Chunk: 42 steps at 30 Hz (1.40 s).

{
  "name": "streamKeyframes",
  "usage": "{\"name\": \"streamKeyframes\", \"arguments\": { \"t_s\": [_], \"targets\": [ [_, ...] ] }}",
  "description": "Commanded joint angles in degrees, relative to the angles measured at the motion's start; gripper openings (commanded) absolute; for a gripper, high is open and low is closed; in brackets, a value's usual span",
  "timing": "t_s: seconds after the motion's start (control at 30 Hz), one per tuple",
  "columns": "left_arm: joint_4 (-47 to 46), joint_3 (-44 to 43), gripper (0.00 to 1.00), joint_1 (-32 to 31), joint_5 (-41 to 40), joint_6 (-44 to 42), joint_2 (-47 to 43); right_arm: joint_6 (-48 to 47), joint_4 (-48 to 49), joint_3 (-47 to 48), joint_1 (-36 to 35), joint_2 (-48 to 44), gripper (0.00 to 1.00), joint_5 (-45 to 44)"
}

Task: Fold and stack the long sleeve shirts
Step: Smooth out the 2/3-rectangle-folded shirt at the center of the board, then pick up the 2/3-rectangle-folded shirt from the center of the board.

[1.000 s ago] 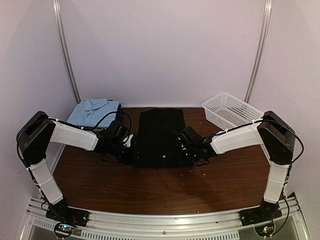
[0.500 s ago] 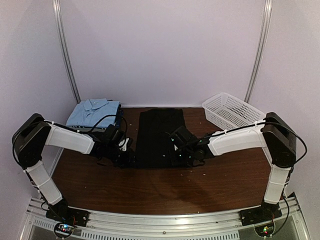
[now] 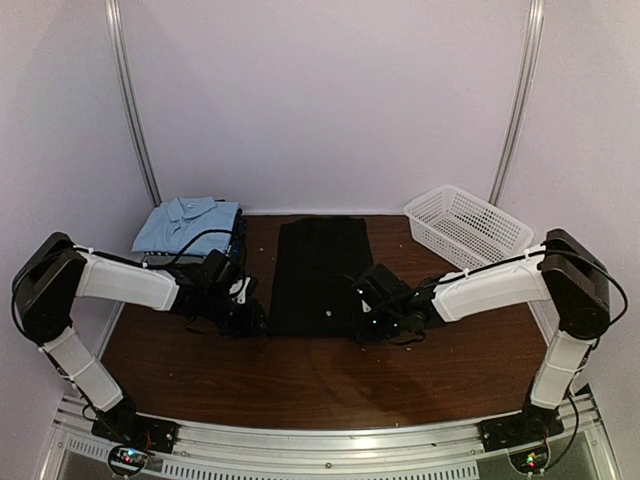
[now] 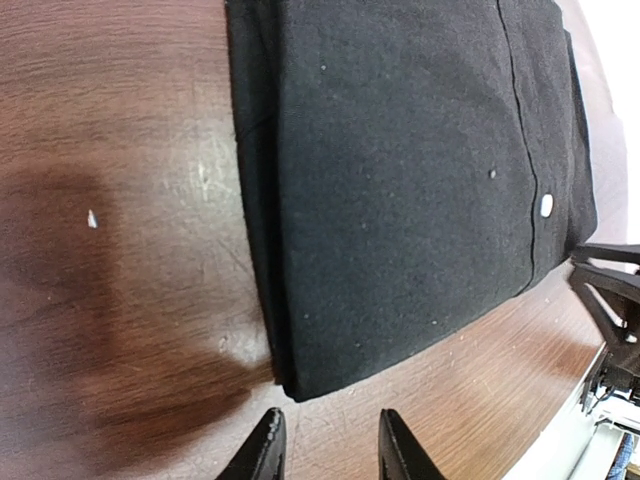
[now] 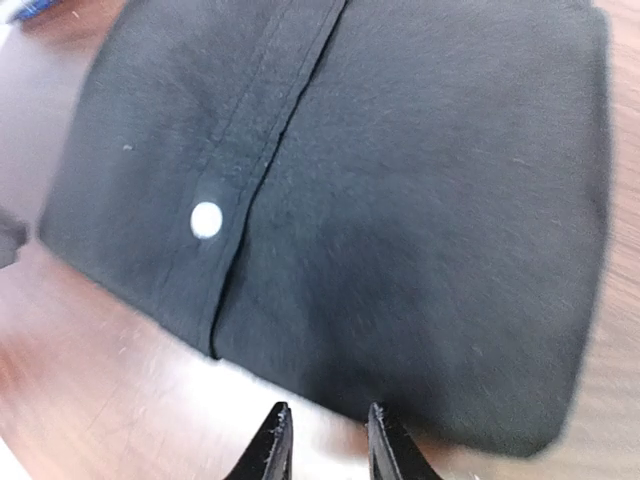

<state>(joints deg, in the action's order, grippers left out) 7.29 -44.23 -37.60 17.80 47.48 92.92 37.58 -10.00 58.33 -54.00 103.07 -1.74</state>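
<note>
The black shirt (image 3: 320,272) lies folded into a long strip in the middle of the worktop (image 3: 300,380), its placket up and one white button (image 5: 206,218) showing. The left claw (image 4: 325,452) sits low just off the shirt's near left corner, fingers narrowly parted over bare wood and gripping nothing. The right claw (image 5: 325,442) hangs at the near right edge, parted just as narrowly, with nothing between its fingers. At the far left, one light blue collared shirt (image 3: 188,222) tops a small stack; the darker layers beneath are too hidden to count. One white mesh basket (image 3: 465,225) stands at the far right, well apart from the shirts, only its own mesh showing inside.
</note>
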Motion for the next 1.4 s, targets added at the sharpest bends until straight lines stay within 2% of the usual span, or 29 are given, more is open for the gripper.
{"name": "streamKeyframes", "arguments": {
  "t_s": [0.0,0.37,0.63,0.77,0.9,1.37],
  "targets": [
    [-0.3,0.3,0.33,0.0,-1.0,-1.0,-1.5,2.3,2.5,-4.1,1.6,-6.3,0.27,0.3],
    [0.5,0.4,0.33,0.0,-1.5,-1.5,-1.8,4.3,6.6,-13.1,4.8,-5.9,0.26,2.8],
    [0.0,0.7,0.33,0.0,-1.5,-2.6,-1.8,6.6,8.4,-19.2,5.9,-13.0,0.27,2.3],
    [-1.0,0.6,0.33,0.0,-0.9,-2.9,-0.7,6.7,10.6,-21.6,8.0,-13.7,0.3,4.6],
    [-1.6,0.6,0.33,-0.1,-0.8,-2.9,0.2,6.8,14.8,-22.4,9.4,-12.8,0.3,7.9],
    [-4.1,1.6,0.33,-0.1,0.1,-2.8,3.0,7.2,18.9,-21.9,10.1,-8.3,0.28,11.4]
  ]
}}
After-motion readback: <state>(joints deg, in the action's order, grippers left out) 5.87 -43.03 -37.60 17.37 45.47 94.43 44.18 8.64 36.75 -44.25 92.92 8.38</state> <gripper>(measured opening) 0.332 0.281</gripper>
